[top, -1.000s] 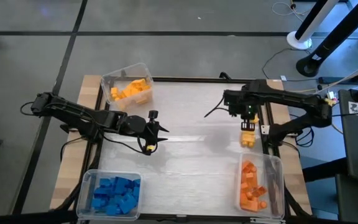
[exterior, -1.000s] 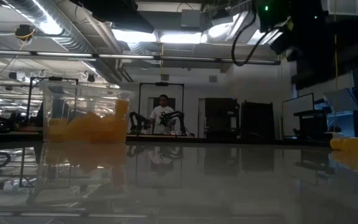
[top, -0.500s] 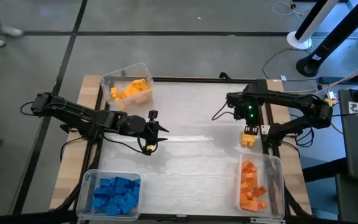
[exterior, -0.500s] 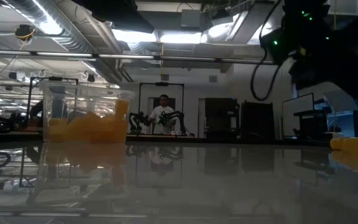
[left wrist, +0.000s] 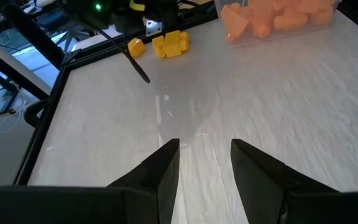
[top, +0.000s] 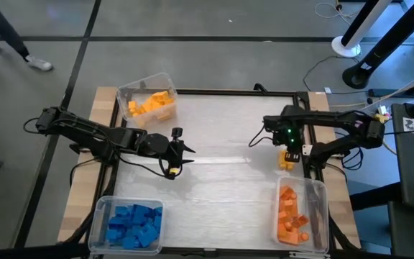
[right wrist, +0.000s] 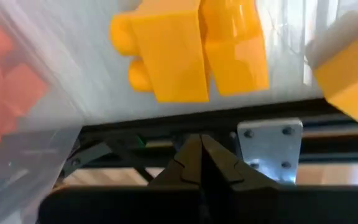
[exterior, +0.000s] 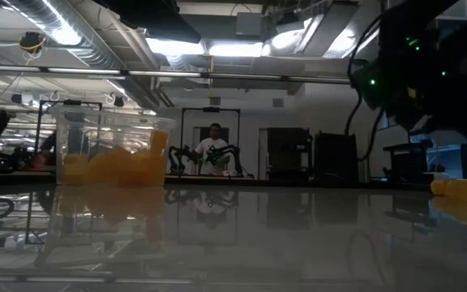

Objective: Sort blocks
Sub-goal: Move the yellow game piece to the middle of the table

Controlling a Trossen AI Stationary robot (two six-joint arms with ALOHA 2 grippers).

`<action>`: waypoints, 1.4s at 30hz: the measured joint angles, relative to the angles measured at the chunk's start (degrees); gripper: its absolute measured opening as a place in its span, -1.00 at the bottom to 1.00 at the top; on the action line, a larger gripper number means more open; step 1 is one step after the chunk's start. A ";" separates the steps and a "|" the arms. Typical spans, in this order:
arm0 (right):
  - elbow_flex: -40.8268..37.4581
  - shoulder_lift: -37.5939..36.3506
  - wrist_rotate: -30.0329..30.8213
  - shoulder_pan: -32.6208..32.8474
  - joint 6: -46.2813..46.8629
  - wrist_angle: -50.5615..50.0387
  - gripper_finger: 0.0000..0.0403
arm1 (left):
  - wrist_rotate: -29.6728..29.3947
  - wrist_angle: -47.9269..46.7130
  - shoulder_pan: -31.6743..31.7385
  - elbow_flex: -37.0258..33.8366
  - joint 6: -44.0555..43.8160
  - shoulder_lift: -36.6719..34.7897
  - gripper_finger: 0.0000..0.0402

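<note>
Yellow blocks [top: 287,162] at pale streaked table's [top: 221,180] edge, ceiling-lit workshop behind

loose blocks [top: 287,162] at table's [top: 228,187] right edge, behind right bin [top: 320,188].

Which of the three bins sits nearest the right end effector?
The bin of orange blocks at the table's right front corner; the right end effector hangs just behind it, above the loose yellow blocks.
</note>
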 joint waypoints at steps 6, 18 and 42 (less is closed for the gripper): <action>-2.75 0.07 0.12 0.00 -0.01 4.57 -0.99 | 0.00 0.00 0.01 0.00 0.00 0.00 -0.33; -2.94 0.07 1.84 0.00 2.81 5.17 -0.99 | -0.01 0.00 0.01 0.00 0.00 -0.02 -0.33; -2.87 13.01 4.55 0.04 10.72 8.80 -1.00 | -0.02 -0.02 -0.01 0.02 0.02 -0.02 -0.33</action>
